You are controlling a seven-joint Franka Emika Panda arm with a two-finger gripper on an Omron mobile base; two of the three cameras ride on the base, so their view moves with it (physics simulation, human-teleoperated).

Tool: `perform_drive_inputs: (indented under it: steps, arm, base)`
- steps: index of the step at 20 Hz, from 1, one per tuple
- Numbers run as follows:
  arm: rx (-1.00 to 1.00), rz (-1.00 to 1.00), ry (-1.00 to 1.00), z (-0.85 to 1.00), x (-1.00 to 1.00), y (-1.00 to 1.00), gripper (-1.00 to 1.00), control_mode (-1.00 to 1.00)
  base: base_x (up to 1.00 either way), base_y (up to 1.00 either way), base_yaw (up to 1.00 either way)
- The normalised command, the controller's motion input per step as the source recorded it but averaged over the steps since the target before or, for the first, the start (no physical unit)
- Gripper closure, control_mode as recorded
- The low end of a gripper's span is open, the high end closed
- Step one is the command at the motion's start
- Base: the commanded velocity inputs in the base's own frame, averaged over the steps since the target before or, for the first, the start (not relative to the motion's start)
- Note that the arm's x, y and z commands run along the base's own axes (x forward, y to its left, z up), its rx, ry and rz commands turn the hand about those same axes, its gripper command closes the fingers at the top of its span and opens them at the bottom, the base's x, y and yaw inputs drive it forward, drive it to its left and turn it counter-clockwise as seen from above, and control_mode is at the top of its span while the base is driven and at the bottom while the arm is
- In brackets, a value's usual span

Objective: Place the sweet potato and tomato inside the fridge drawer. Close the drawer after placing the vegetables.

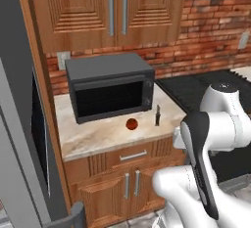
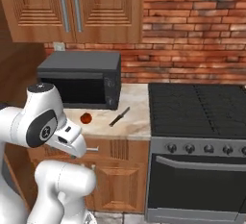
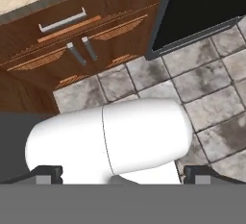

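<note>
Left base view — tomato on counter

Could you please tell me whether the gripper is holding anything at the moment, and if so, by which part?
Nothing is held. The gripper is open, its fingertips wide apart, pointing down at the floor; the tomato sits on the counter.
</note>
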Motion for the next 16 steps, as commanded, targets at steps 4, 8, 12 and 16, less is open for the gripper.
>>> perform_drive_inputs:
  steps: [4,8,12,16]
  arm:
    - [0.00,0.00,0.00,0.00,0.00,0.00,-1.00,1.00]
    - [0.00,0.00,0.00,0.00,0.00,0.00,-1.00,1.00]
    - [0.00,0.04,0.00,0.00,0.26,0.06,-1.00,-1.00]
    - [0.00,0.14,0.00,-0.08,0.19,0.00,-1.00,-1.00]
  base:
    - [0.44,0.03,0.17]
    - [0.78,0.12,0.09]
    - [0.40,0.08,0.04]
    - [0.00,0.00,0.00]
